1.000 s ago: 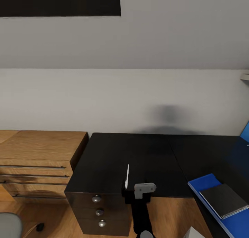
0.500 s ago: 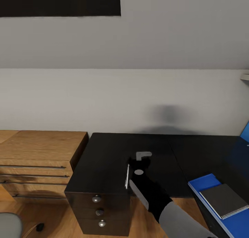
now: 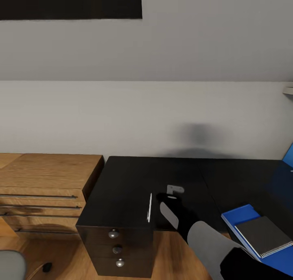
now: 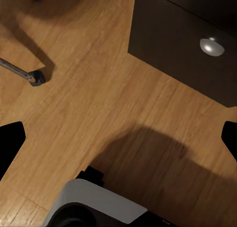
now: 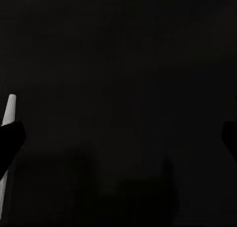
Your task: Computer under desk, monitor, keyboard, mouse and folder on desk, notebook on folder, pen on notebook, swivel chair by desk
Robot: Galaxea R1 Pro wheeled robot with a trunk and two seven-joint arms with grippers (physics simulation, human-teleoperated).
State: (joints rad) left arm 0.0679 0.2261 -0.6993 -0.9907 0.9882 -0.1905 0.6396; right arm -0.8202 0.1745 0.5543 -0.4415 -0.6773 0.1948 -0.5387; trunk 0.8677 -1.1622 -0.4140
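The pen [image 3: 149, 207] lay on the desk [image 3: 122, 186] near its front edge, over the drawers. Its long line ran from 12 to 6 o'clock. The right claw [image 3: 173, 194] hung low over the desk, just beside the pen, which sat at its 9 o'clock. That claw was wide, holding nothing. The right arm was nearer. The left claw [image 4: 118, 138] was wide too, down over the floor. The notebook [image 3: 263, 235] sat on the folder [image 3: 240, 217] at 3 o'clock.
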